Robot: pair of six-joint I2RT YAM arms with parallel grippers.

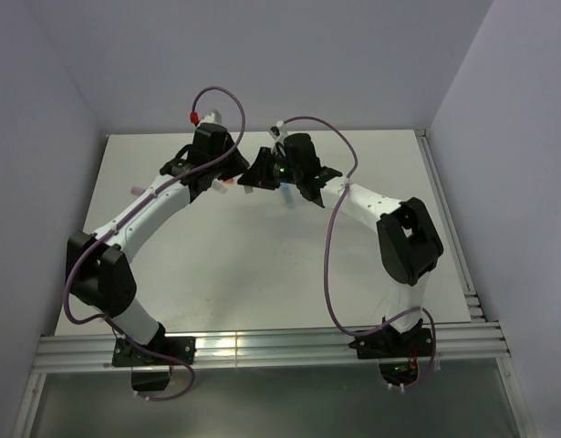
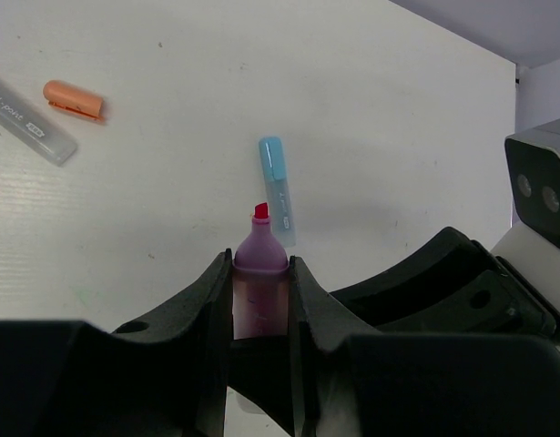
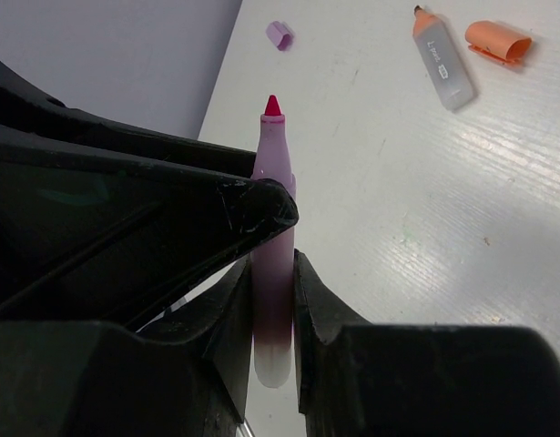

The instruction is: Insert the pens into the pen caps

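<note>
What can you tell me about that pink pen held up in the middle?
The pink pen is a stubby marker of translucent pink plastic with a bare red felt tip and a whitish back end. It is uncapped and off the table, clamped at its barrel by both the left pincer and the right pincer at once.

White table: blue pen, orange cap.
</note>
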